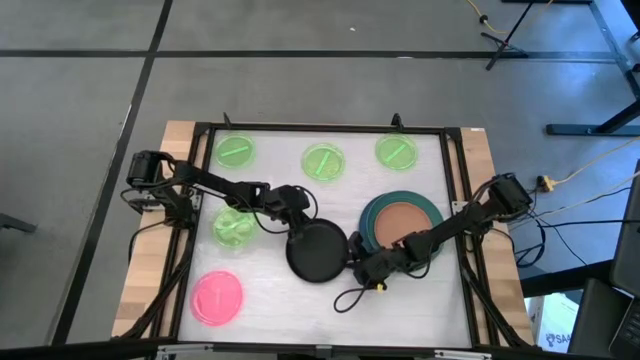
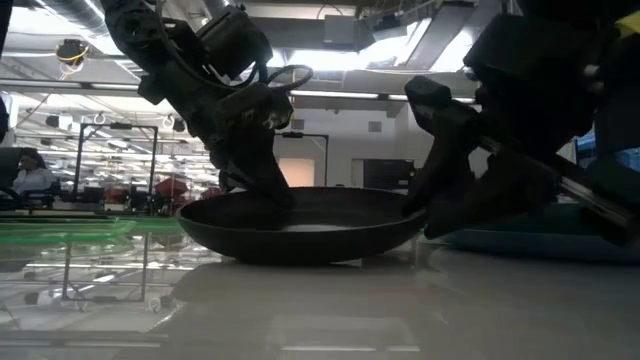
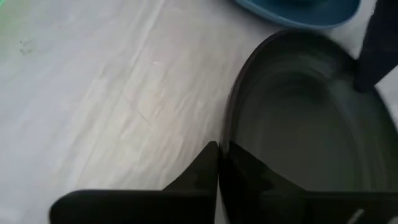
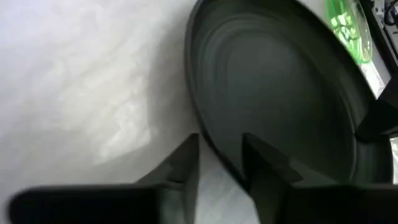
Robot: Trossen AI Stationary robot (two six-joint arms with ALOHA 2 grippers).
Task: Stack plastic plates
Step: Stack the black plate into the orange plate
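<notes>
The black plate (image 1: 316, 251) sits mid-bench between both arms, the left end effector (image 1: 296, 214) clamped on its far-left rim, the right end effector (image 1: 362, 268) straddling its opposite rim, fingers slightly apart.

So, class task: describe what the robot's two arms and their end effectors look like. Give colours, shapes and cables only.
Both arms are dark, nearly black, built from slim jointed segments with bulkier blocks at the base. The left end effector and right end effector each end in two flat, dark, wedge-shaped fingers. A black cable loops above the table beside the right one, with a small yellow mark close by. No other markings are legible.
</notes>
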